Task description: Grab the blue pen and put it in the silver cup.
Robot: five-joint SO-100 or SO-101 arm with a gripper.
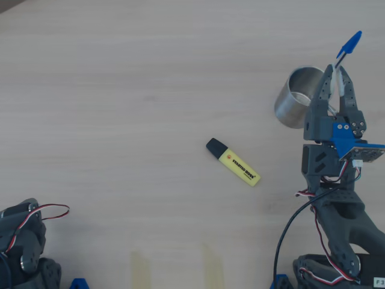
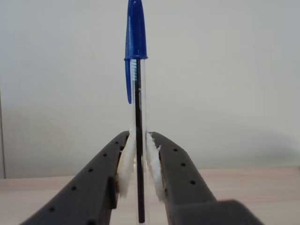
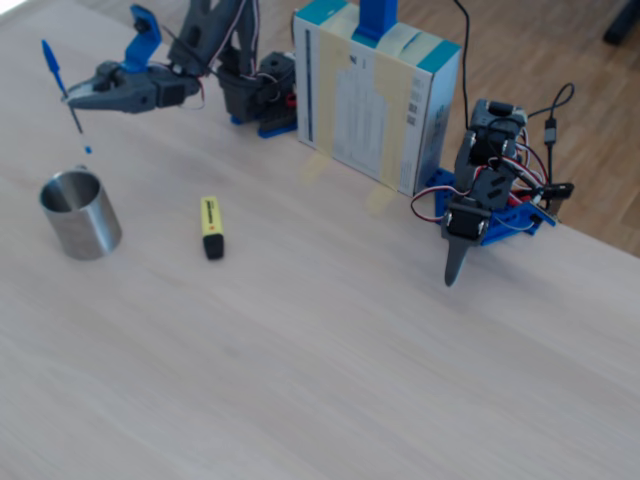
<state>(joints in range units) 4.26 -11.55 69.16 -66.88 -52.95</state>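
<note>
Already lifted, the blue pen stands clamped upright in our closed gripper near the silver cup; we judge the move over the cup and the drop remain.

Premises appear to be a home or office hobby workspace. Evidence: light wood-grain table, wood-plank floor, plain pale wall, cardboard box taped to the tabletop, exposed servo wiring.
</note>
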